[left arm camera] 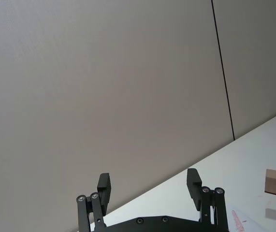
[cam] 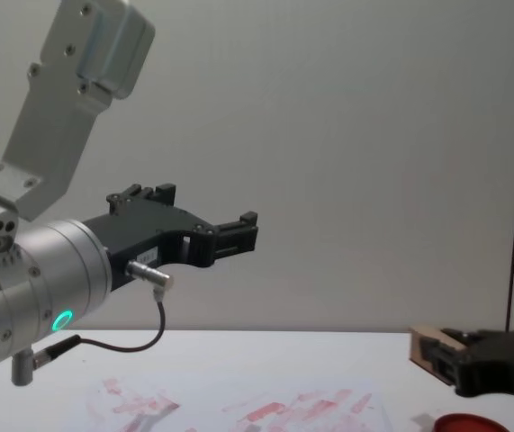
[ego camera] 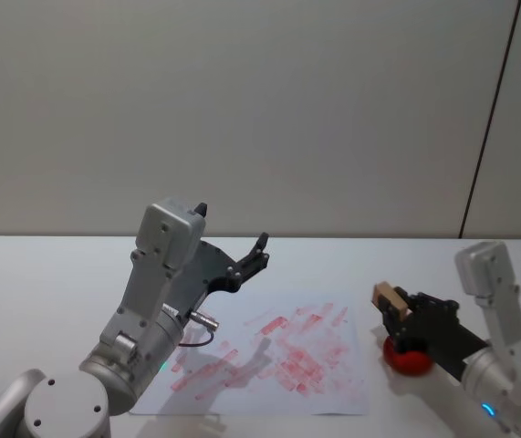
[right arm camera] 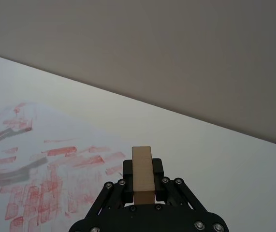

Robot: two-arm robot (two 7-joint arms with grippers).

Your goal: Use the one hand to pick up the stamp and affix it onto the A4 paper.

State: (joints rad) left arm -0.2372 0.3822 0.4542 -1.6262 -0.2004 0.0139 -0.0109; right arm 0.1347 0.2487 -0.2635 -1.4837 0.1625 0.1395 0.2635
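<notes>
Small light tan wooden rectangular stamp [right arm camera: 143, 170] is off the table, pinched between the fingers of the black two-fingered right gripper [right arm camera: 142, 181], its end sticking out past the fingertips; in the head view it sits [ego camera: 390, 297] just above and slightly left of the round red ink pad [ego camera: 408, 359], which rests on the white table [ego camera: 50, 274] near the right edge of the white A4 paper sheet [ego camera: 351, 388]. The sheet, covered with smeared red and pink rectangular marks, lies flat at table centre, to the left of the stamp; the chest view shows the stamp [cam: 433, 346] held clear above the table surface. Left gripper [left arm camera: 150, 188] hangs raised over the left part of the paper, fingers spread and empty, throwing a shadow on the sheet; the arm looks idle. Judgement: pickup is done, and the step in hand is putting the stamp back on the ink pad. Whether the face is inked cannot be told. Next move calls for lowering the stamp onto the ink pad, then opening the right gripper to let it go.
</notes>
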